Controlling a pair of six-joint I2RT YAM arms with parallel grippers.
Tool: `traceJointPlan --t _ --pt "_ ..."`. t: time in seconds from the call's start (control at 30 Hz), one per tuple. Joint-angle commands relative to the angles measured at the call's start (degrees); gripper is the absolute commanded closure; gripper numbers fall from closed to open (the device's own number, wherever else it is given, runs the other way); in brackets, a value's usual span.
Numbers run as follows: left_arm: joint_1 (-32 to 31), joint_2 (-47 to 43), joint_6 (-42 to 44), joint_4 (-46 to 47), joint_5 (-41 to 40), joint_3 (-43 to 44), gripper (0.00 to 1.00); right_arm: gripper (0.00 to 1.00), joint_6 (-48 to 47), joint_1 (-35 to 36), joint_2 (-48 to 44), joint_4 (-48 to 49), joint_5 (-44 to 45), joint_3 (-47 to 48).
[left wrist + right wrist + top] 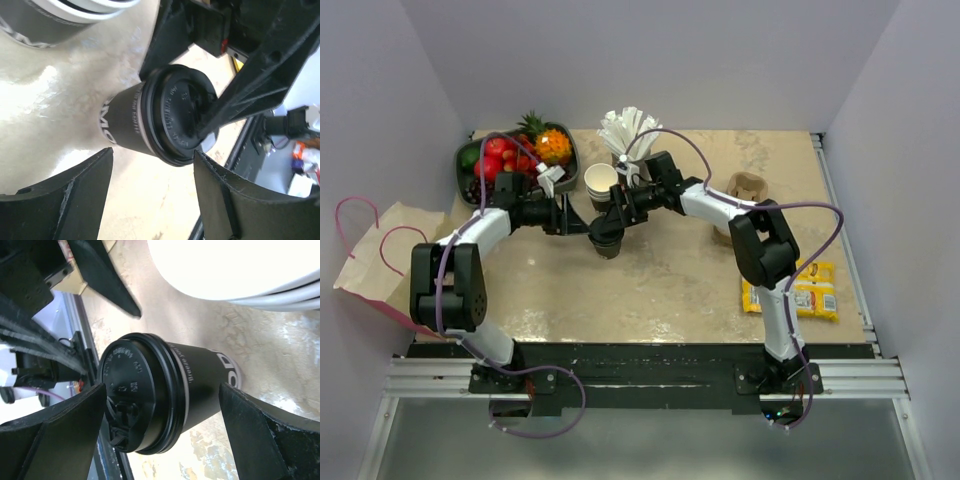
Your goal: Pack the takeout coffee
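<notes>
While both black arms reach inward from the near edge, the speckled beige bench (670, 290) carries everything noted below.

- Left arm (470, 240) and right arm (750, 230): forearms converge at bench centre, slightly left of middle.
- Crumpled brown paper bag with pink cord handles (390, 262): at the left edge of the bench, beside the left arm.
- Dark oval tray of mixed red, orange and green fruit (515, 160): far-left corner.
- Flat yellow printed packet (790, 290): right side, just beside the right arm.
- Brown moulded-cardboard holder (745, 188): far right of centre, partly hidden by the right arm.
- Holder of white wrapped straws (628, 132): far edge, centre.
- Stack of lidless white-rimmed paper cups (601, 184): just in front of the straws.
- Takeout coffee (607, 243), a small dark-brown paper cup with a round black plastic lid: upright on the bench, lid on, just on the near side of the cup stack, between the two wrists.
- Left pincer (152, 155): part open. In its own view, one finger's tip overlaps the coffee's lid edge; nothing is held.
- Right pincer (162, 386): spread wide. The coffee fills the gap between its fingers (55, 435) in its own view. From the left wrist, one right finger lies across the lid rim. I cannot tell whether it touches the lid.
</notes>
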Motion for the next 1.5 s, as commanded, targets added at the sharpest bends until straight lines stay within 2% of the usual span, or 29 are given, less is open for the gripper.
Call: traceJointPlan --t 0.0,0.13,0.27,0.47,0.73,1.17,1.47 --pt "2.3 -2.9 -9.0 11.0 -0.8 -3.2 0.30 0.02 -0.1 0.0 -4.1 1.0 -4.7 -0.2" --pt "3.3 -2.8 -15.0 16.6 -3.2 -5.9 0.32 0.02 0.5 0.1 -3.7 1.0 -5.9 0.3" --pt "3.6 -1.3 -17.2 16.8 -3.9 -6.8 0.34 0.02 0.5 0.0 -3.2 -0.1 -5.9 1.4" --pt "4.0 1.0 -21.6 22.4 0.2 -9.5 0.36 0.03 0.3 0.0 -2.8 -1.2 -5.4 1.4" --pt "4.0 0.3 -20.3 20.1 2.7 -11.7 0.36 0.03 0.1 0.0 -3.2 -1.4 -4.8 0.4" --pt "5.0 -4.1 -31.8 31.0 8.1 -19.3 0.33 0.04 -0.7 0.0 -4.8 -1.7 -4.1 -2.4" --pt "3.9 -3.4 -27.7 25.9 8.0 -18.8 0.32 0.04 0.1 0.0 -5.2 -0.5 -4.0 -3.8"
